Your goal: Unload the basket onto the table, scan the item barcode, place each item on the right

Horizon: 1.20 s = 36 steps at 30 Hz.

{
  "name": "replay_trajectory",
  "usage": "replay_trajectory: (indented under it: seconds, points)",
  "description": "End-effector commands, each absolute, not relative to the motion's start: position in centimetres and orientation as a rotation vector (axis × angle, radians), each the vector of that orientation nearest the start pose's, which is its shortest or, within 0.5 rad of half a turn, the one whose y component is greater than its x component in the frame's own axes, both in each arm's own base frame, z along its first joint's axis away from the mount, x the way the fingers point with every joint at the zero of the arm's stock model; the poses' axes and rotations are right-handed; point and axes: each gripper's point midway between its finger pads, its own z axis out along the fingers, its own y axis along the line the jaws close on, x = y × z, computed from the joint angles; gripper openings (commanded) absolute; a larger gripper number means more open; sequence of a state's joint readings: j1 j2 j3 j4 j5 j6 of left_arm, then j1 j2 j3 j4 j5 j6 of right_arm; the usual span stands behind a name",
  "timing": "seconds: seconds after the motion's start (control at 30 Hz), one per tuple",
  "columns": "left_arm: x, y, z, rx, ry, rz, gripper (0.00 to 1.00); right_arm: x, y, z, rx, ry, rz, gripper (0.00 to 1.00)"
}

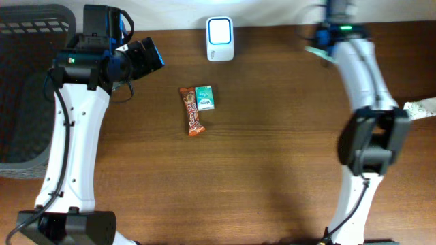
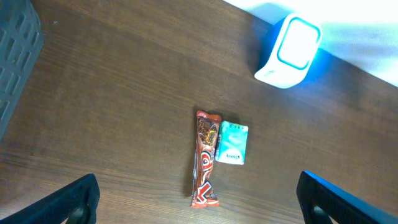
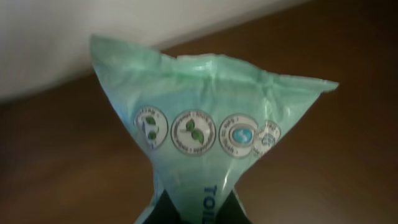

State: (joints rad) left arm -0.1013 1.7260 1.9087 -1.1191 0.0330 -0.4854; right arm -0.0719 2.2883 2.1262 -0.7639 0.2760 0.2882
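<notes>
At centre: candy bar point(image 1: 192, 112), packet point(image 1: 204, 98), scanner point(image 1: 219, 39) beyond; right tool point(image 3: 198, 214) grips pouch point(image 3: 211, 130).

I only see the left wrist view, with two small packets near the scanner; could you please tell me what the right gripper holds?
Observer: The right gripper is shut on a pale green packet with round printed symbols.
Operator: Where is it relative to the scanner?
Observer: Overhead, it's by the table's back edge, right of the scanner, apart from it.
Operator: Anything else over there?
Observer: A small pale item lies at the table's right edge; unidentifiable.
</notes>
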Motion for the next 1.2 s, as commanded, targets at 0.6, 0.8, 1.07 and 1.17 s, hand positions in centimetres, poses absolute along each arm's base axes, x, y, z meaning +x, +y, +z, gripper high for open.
replay_trajectory:
  seconds: [0.6, 0.8, 1.07, 1.17]
  points:
    - [43.3, -4.7, 28.4, -0.449, 2.476, -0.269, 0.99, 48.2, -23.4, 17.4, 0.947, 2.414, -0.274, 0.87]
    - [43.3, -4.7, 28.4, -0.448, 2.477, -0.268, 0.99, 50.9, -4.8, 21.8, 0.467, 2.496, 0.579, 0.92]
    - [43.3, -4.7, 28.4, -0.449, 2.477, -0.269, 0.99, 50.2, 14.0, 14.8, -0.009, 2.727, 0.754, 0.94]
    - [43.3, -4.7, 28.4, -0.449, 2.477, -0.269, 0.99, 49.6, 19.3, 11.3, -0.133, 2.776, 0.793, 0.93]
